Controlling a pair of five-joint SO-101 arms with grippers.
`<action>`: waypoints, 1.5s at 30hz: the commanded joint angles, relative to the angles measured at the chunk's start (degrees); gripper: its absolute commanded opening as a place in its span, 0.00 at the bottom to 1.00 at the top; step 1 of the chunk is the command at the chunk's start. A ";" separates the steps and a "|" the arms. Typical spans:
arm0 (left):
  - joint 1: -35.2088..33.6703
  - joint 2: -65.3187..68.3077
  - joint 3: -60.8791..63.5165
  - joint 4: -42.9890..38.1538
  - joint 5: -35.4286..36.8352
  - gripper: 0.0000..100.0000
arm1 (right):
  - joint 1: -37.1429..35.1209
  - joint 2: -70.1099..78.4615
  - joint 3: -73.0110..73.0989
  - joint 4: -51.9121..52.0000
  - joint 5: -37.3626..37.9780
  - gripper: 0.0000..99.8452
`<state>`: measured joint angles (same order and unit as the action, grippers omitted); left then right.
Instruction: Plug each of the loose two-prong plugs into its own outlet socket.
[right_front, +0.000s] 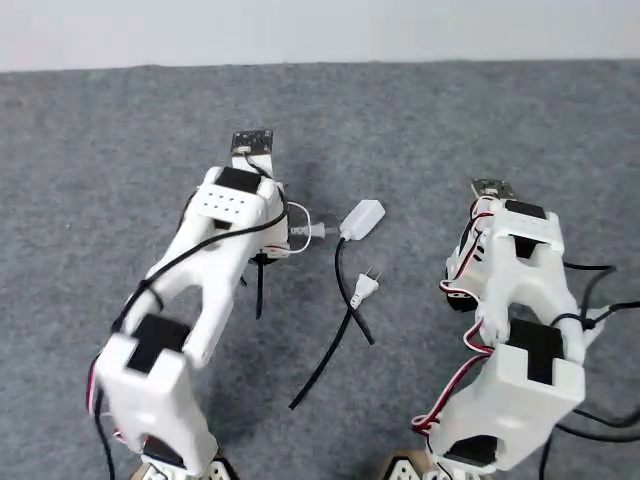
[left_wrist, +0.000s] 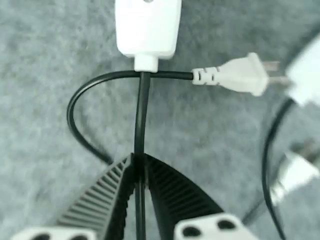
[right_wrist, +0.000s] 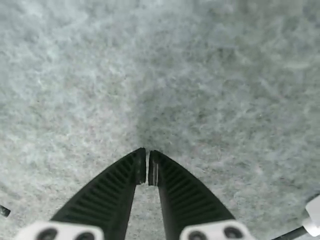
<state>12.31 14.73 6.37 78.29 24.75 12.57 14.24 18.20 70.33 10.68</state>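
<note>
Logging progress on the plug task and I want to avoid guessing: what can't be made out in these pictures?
High view: the left gripper, shut on the black cord, is mostly hidden beneath its own arm.
Left wrist view: the near socket is cut by the edge, slots unseen; the second socket and second plug are blurred.
Right wrist view: a white object is cut by the corner, unidentifiable.

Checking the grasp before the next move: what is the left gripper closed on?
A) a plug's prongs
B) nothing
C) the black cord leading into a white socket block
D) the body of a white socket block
C: in the left wrist view the left gripper pinches the black cord that runs into the white socket block, while a white plug lies free beside it.
</note>
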 joint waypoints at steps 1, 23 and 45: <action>0.53 -14.68 8.75 0.97 -1.23 0.01 | -0.48 -0.40 -0.26 -0.57 0.70 0.01; -5.10 -58.99 65.98 -20.13 -20.22 0.06 | -0.48 -0.31 -0.18 -0.75 0.70 0.01; -4.48 -58.81 50.15 -23.38 -16.09 0.00 | -0.57 -0.22 0.09 -1.71 0.53 0.01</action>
<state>0.70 -43.74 60.97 58.59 7.16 12.57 14.24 18.73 69.19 10.68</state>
